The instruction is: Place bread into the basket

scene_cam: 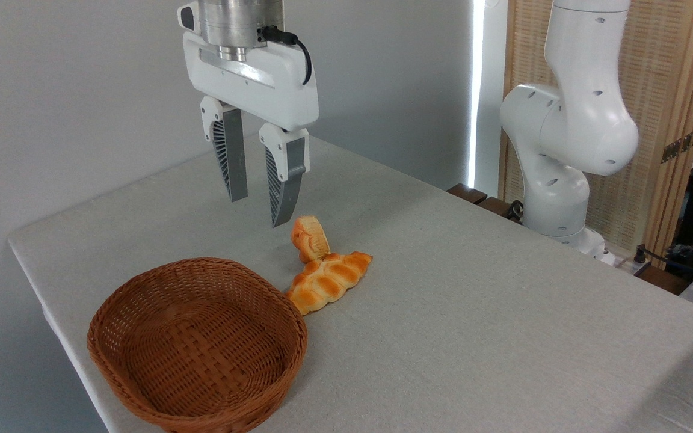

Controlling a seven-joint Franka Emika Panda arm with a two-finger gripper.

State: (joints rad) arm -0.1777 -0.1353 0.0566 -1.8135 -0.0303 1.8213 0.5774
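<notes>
Bread (310,237) is seen tipped on its side near the tabletop's (503,313) middle, touching a braided loaf (328,281). Just above it, the gripper (259,207) is held spread and empty. The basket (197,344) is set by the front left edge.

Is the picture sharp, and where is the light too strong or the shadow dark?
In the fixed camera view the gripper, bun and basket are sharp; a bright strip of window light behind is overexposed; shadows on the table are soft and faint.
</notes>
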